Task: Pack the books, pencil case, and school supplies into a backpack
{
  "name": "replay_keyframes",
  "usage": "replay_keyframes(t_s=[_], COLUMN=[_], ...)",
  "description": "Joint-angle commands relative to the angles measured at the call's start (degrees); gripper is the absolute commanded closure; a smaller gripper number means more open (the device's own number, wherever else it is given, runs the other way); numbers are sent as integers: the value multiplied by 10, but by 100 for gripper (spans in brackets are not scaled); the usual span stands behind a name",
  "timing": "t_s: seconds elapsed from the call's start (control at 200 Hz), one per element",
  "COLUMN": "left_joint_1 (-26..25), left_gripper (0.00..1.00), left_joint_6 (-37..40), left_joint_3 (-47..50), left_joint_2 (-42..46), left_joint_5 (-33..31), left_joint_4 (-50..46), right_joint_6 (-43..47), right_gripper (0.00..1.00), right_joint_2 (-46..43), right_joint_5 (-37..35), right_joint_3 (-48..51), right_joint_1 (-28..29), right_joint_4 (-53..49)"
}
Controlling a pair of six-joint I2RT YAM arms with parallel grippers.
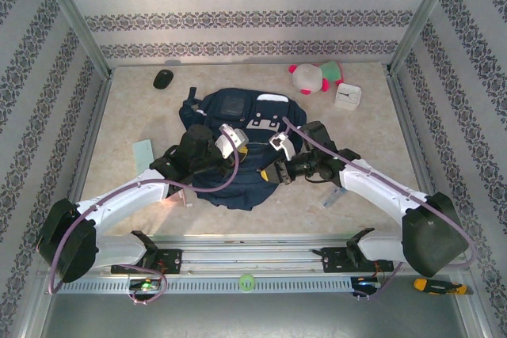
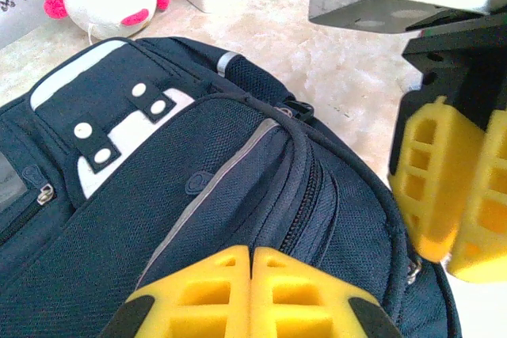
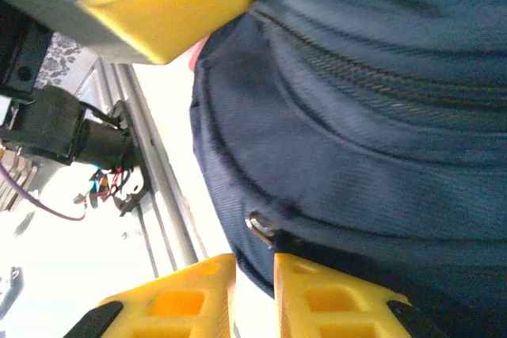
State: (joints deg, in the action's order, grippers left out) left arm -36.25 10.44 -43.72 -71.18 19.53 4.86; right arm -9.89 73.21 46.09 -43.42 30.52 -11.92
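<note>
Pale teal and flat, a small square lies on the desk at the left, apart from everything but the left arm's wrist. Behind it, near the far edge, we see a black mouse. Next comes the left tool, clenched: its yellow fingers press flat against each other with nothing between them, just over a zipped front pocket. The backpack lies in the middle of the desk, navy with a grey-white patch facing up, and both arms reach over its near half. The right tool sits at the backpack's edge, its fingers nearly together with a narrow gap left. A small metal zipper pull lies just ahead of its tips; the tool pinches neither the fabric nor the pull. Farther right, beyond the backpack's far corner, a pink-and-white plush toy rests just beside a white square clock.
</note>
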Motion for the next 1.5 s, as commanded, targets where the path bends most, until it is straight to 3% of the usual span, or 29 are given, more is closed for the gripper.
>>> replay_keyframes(t_s=[0.0, 0.22, 0.395, 0.535, 0.725, 0.964, 1.184, 1.294, 1.414, 1.494], left_joint_1=[6, 5, 5, 5, 6, 6, 5, 5, 6, 6], left_gripper=[100, 100, 100, 100, 100, 100, 100, 100, 100, 100], left_joint_6=[-4, -3, -6, -9, -9, -8, -13, -16, -19, -28], left_joint_3=[-23, -25, -23, -22, -22, -24, -23, -22, -20, -17], left_joint_2=[2, 2, 2, 2, 2, 3, -1, -3, -4, 0], left_joint_5=[27, 28, 28, 31, 32, 30, 34, 35, 33, 33], left_joint_4=[60, 57, 60, 66, 67, 65, 73, 79, 79, 76], right_joint_6=[4, 20, 10, -3, 5, -3, -26, -30, -41, -59], right_gripper=[80, 66, 37, 29, 26, 33, 61, 70, 73, 66], right_joint_2=[-10, -61, -103, -64, -15, 18, 7, 7, 14, 12], right_joint_5=[22, -31, -88, -58, -36, 30, 35, 25, 24, 8], right_joint_3=[4, 8, 37, 32, 15, 6, 15, 21, 21, 19], right_joint_1=[17, 8, -30, -48, -22, 11, 22, 22, 26, 23], right_joint_4=[-2, -25, -13, -3, 31, 49, 55, 57, 57, 56])
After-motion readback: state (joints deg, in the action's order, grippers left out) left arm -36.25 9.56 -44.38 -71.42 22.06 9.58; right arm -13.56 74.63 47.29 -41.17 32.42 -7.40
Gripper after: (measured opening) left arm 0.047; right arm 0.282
